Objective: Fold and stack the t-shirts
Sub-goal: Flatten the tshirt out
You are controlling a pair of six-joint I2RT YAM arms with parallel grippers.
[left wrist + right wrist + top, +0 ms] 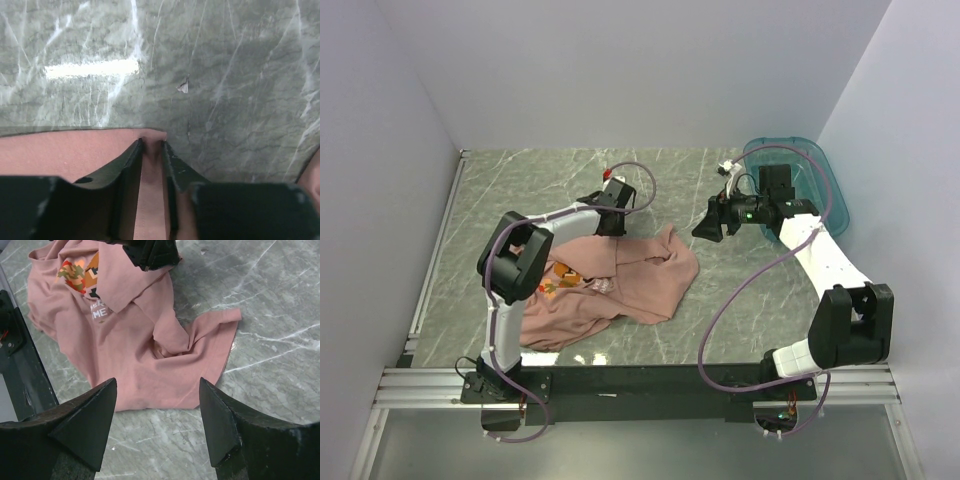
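The left gripper [151,145] pinches the far edge of the crumpled t-shirt [640,280], which sprawls left of the spread, empty right gripper [705,228].

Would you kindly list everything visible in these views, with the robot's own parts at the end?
t-shirt: one, salmon pink with a pixel print, crumpled on the table left of centre.
tub: one, teal see-through plastic, far right corner of the table.
table: one, grey-green marble pattern, under everything.
cables: two, purple, looped along the arms.
left arm: one, white and black, reaching over the t-shirt.
right arm: one, white and black, beside the tub.
left tool: one, black, closed on a fold at the t-shirt's far edge.
right tool: one, black, open and empty above the table, right of the t-shirt.
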